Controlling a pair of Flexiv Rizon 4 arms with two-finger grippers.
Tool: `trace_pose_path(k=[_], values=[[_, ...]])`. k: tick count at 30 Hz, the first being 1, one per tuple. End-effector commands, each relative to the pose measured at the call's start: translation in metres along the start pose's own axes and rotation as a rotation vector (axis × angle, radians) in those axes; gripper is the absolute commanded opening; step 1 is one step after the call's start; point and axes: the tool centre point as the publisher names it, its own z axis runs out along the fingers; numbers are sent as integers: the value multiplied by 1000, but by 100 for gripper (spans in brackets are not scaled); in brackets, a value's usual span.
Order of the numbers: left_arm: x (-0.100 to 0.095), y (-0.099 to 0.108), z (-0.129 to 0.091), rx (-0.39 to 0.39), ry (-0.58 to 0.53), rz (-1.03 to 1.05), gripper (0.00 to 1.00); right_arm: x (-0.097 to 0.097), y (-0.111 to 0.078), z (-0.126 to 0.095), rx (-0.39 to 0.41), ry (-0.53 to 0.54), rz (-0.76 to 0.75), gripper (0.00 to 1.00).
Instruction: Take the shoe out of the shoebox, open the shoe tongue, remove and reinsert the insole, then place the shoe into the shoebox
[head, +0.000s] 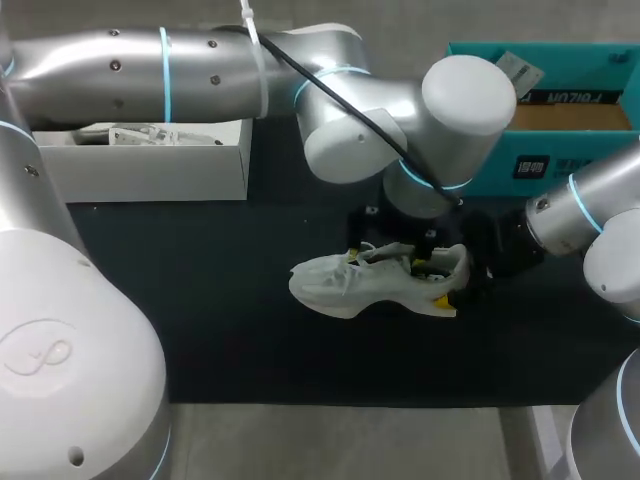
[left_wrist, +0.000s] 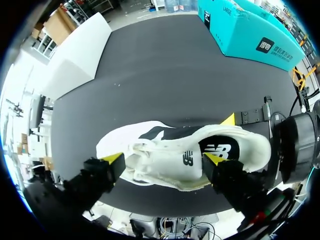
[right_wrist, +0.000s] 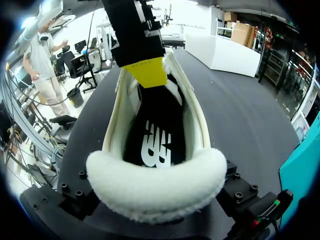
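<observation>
The shoe (head: 340, 285) stands on its sole on the desk (head: 200, 300), outside of both boxes. The white box (head: 150, 175) is well apart, beyond the toe, and the teal box (head: 500, 150) is near, to the side of my right fingers (head: 443, 298). I cannot tell which of the two is the shoebox. My right fingers pinch the heel from its two sides, so the long axis of the shoe runs straight away from them, from the heel at the fingers to the toe at the far end. My left fingers (left_wrist: 212, 159) come from above and are spread wide along this same axis. One tip is down in the mouth of the shoe, against the tongue, and the other is beside the laces over the forefoot. They hold nothing between them that I can see. The black insole (right_wrist: 160, 135) lies flat inside, just behind the left tip that is in the mouth. It is between that tip and the heel collar which my right fingers hold. I judge that the insole is the matter of the coming move, and that my left fingers are the nearer ones for it, because my right fingers are busy keeping the heel steady. The approach should be downward into the opening, along the length of the shoe.
</observation>
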Motion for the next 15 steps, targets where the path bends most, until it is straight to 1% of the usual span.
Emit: trace_pose_path(k=[1,11,14,15], values=[[-4,0,-8,12,-3,-14,100,-2,-1,4,3,-2,0,0],[-22,-8,-19,29,-27,-51,100,-2,-1,4,3,-2,0,0],[-23,-9,-20,20,9,-38,100,-2,-1,4,3,-2,0,0],[-20,-11,-20,29,-5,-26,100,-2,-1,4,3,-2,0,0]])
